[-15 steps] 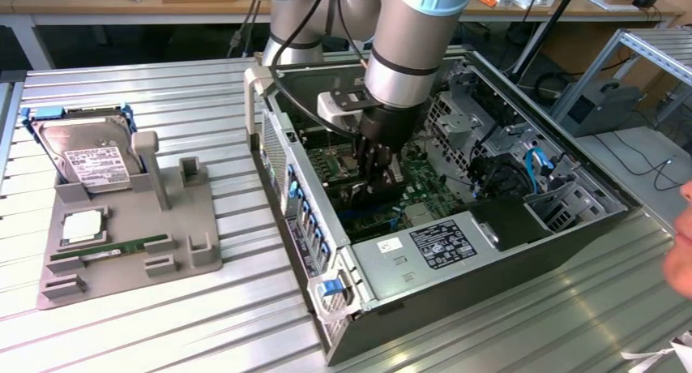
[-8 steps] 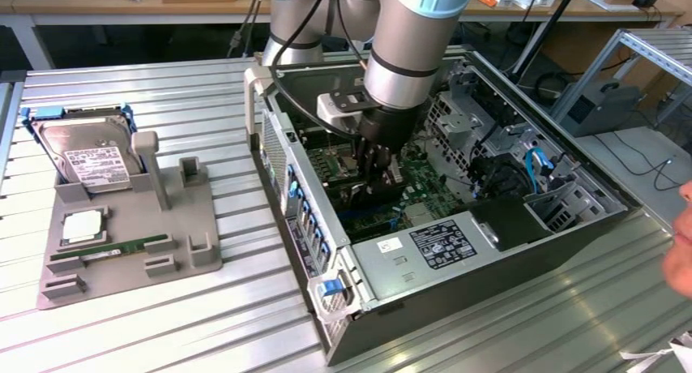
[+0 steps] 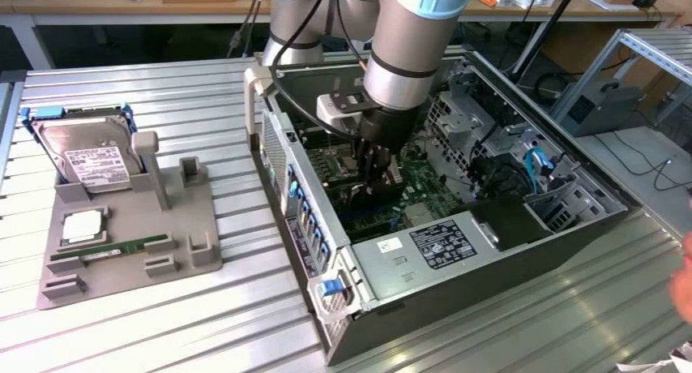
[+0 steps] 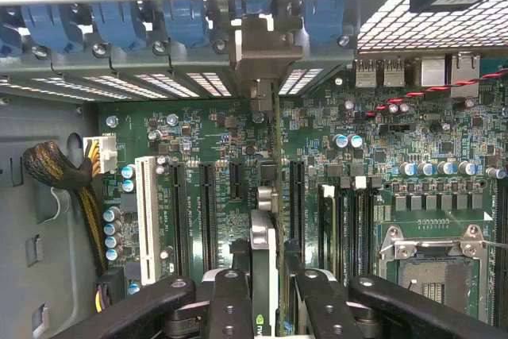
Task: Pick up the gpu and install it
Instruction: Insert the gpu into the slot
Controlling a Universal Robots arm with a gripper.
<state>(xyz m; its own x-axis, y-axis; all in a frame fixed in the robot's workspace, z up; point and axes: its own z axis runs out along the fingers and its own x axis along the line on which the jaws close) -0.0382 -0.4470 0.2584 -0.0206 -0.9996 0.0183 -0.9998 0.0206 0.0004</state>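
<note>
We see ribbed, matt grey metal on the table [image 3: 130, 332]. The computer case [image 3: 284, 158] looks like dull sheet metal. Its motherboard [image 4: 198, 136] shines glossy green. The gripper [image 4: 262, 295] fingers [image 4: 230, 307] are matt black, gripping the gpu [image 4: 262, 267].

One arm [image 3: 411, 32] carries one gripper [image 3: 375, 182], and one gpu [image 4: 264, 263] stands on edge between its fingers. One open computer case [image 3: 562, 227] lies on the table [image 3: 141, 332]. One grey holder [image 3: 130, 259] sits at the exterior view's left, bearing one hard drive [image 3: 92, 158], one RAM stick [image 3: 103, 251] and one square chip [image 3: 83, 225]. In the wrist view the motherboard [image 4: 373, 132] shows one white slot [image 4: 146, 208] and one bare CPU socket [image 4: 432, 267]. One hand [image 3: 681, 288] shows at the exterior view's right edge.
</note>
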